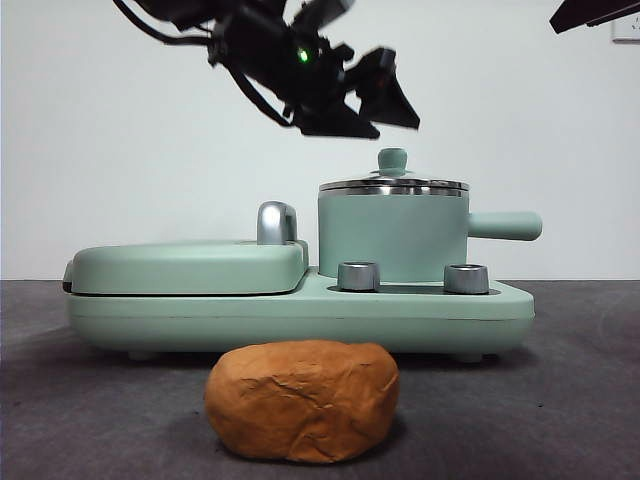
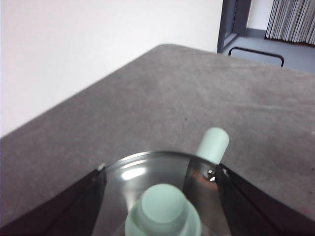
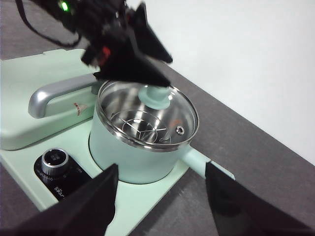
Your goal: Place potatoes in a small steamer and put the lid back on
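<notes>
The left hand (image 1: 375, 100) hangs just above the lid (image 1: 393, 184), jaws spread to either side of its mint-green knob (image 2: 163, 214) without touching it, presumably because the clear glass lid still sits on the small steamer (image 1: 392, 235) and must come off first. The potato (image 1: 301, 400), a lumpy orange-brown oval with creased skin, lies on the dark counter (image 1: 560, 400) in front of the steamer. The right hand (image 3: 160, 206) waits beside the steamer, jaws spread (inside, a steel rack shows through the glass).
</notes>
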Controlling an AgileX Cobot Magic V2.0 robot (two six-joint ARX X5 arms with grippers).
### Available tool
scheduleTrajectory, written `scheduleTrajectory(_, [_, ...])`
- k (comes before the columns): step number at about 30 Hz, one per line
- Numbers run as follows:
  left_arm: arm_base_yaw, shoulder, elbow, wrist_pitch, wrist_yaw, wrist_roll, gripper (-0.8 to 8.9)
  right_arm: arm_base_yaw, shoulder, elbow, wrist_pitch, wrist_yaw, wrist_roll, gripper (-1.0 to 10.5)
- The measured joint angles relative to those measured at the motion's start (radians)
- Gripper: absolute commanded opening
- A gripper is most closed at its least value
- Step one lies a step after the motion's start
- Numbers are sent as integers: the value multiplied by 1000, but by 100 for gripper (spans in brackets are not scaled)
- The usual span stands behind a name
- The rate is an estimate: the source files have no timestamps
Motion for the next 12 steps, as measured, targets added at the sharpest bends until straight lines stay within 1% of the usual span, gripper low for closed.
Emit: scheduleTrajectory(12, [0,45,2,-2,0,0,340,0,0,0,14,0,0,279])
